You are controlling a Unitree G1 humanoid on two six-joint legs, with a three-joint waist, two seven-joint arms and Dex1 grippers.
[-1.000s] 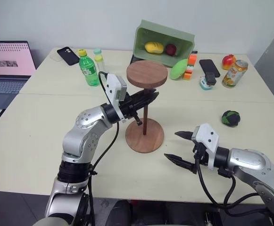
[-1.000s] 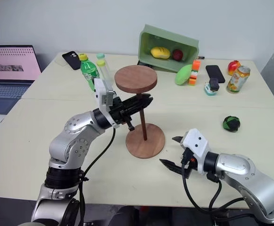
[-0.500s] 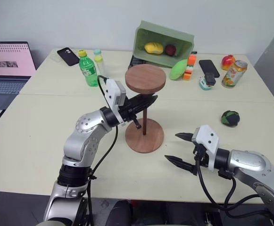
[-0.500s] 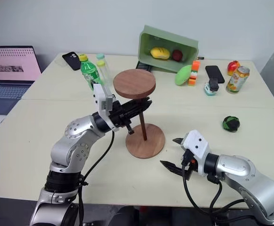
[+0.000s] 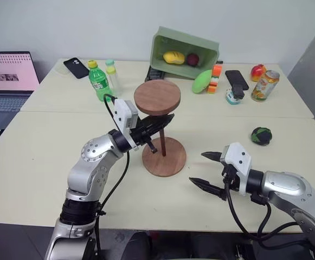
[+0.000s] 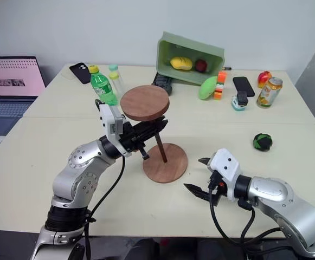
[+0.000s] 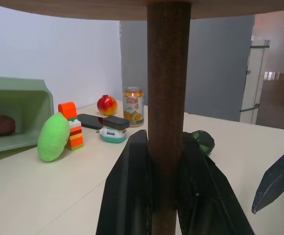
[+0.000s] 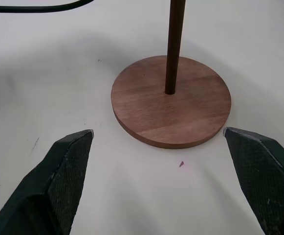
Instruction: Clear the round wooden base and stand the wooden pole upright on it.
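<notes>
Left hand (image 5: 167, 118) clamps the pole (image 5: 161, 139) — foot in the base (image 5: 165, 157), tilted. Right hand (image 5: 205, 169) wide open, empty — near the base on the desk (image 5: 32, 157).

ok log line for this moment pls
left gripper: shut on wooden pole | pole: tilted, foot in round wooden base | right gripper: open, idle

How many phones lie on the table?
2: one black phone at the far left near the green bottle, another phone at the far right beside the can. More may be hidden.
</notes>
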